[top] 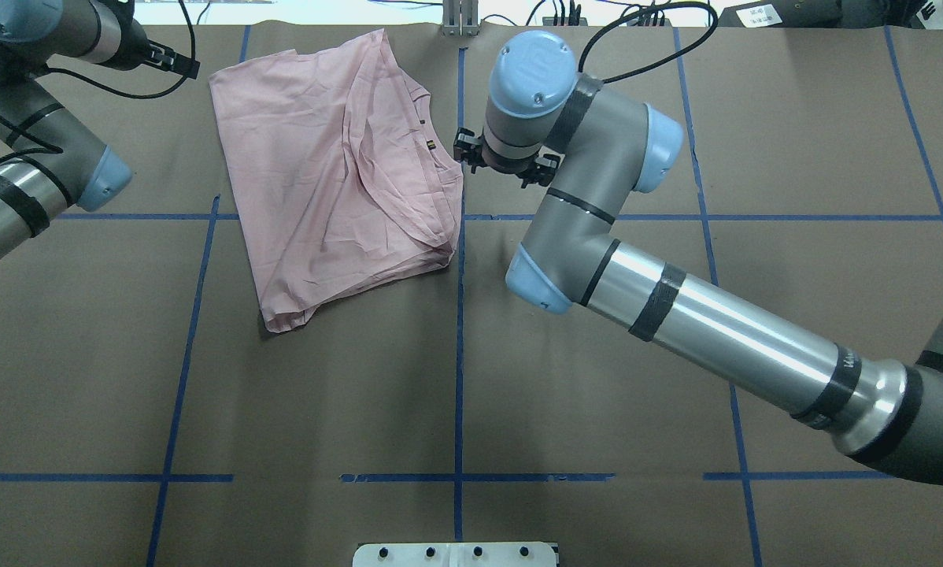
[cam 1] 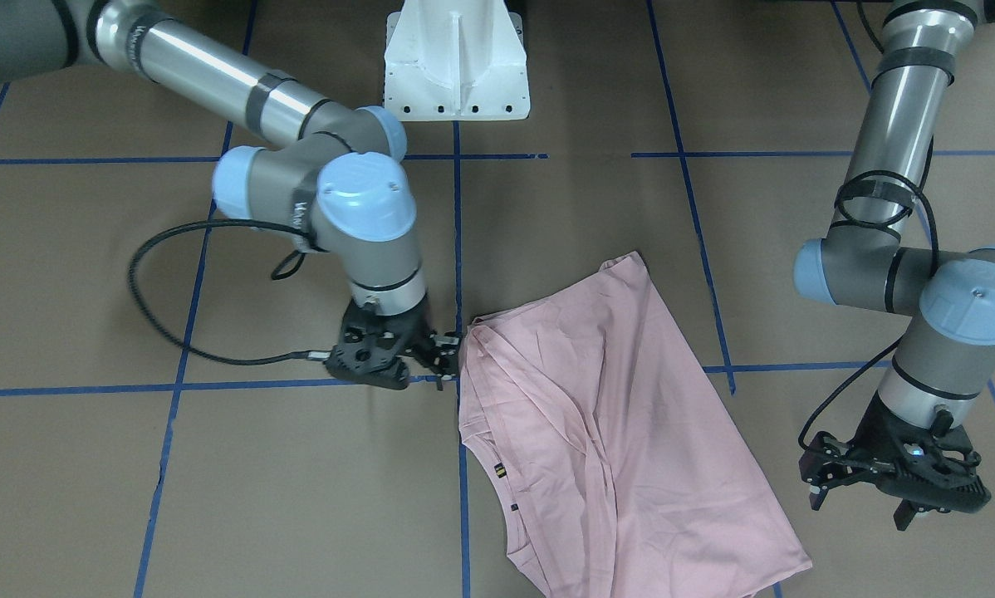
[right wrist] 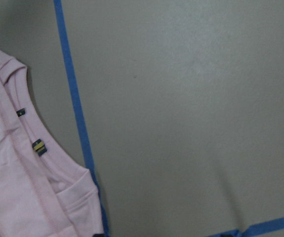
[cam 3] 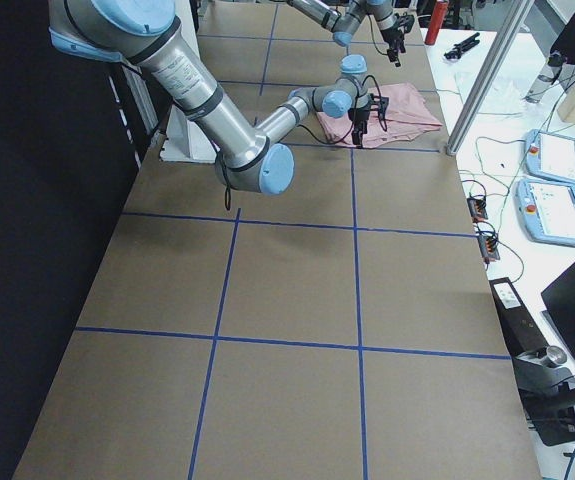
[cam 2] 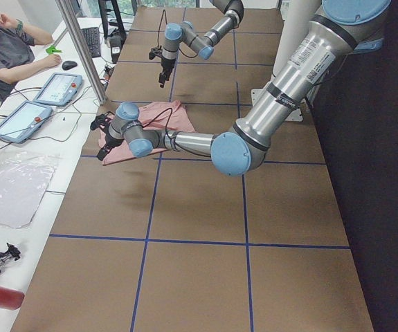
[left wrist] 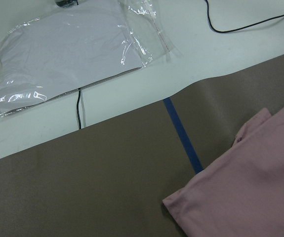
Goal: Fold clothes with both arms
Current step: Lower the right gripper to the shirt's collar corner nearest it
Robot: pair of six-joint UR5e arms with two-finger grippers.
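Note:
The light pink T-shirt (cam 1: 614, 415) lies folded over and creased on the brown table, its print hidden. It also shows in the overhead view (top: 330, 181). Its ribbed collar and small dark tag (right wrist: 39, 147) face my right gripper. My right gripper (cam 1: 446, 359) is low at the shirt's collar-side edge and looks open and empty; the overhead view shows it (top: 465, 150) just beside that edge. My left gripper (cam 1: 811, 486) hovers apart from the shirt's other side and looks open and empty. The left wrist view shows a shirt corner (left wrist: 250, 182).
Blue tape lines (top: 459, 354) grid the table. The white pedestal base (cam 1: 456, 66) stands at the robot's side. A plastic bag with white sheets (left wrist: 67, 54) and a cable lie beyond the table's edge. An operator (cam 2: 5, 48) and teach pendants (cam 2: 57, 86) are at the far bench.

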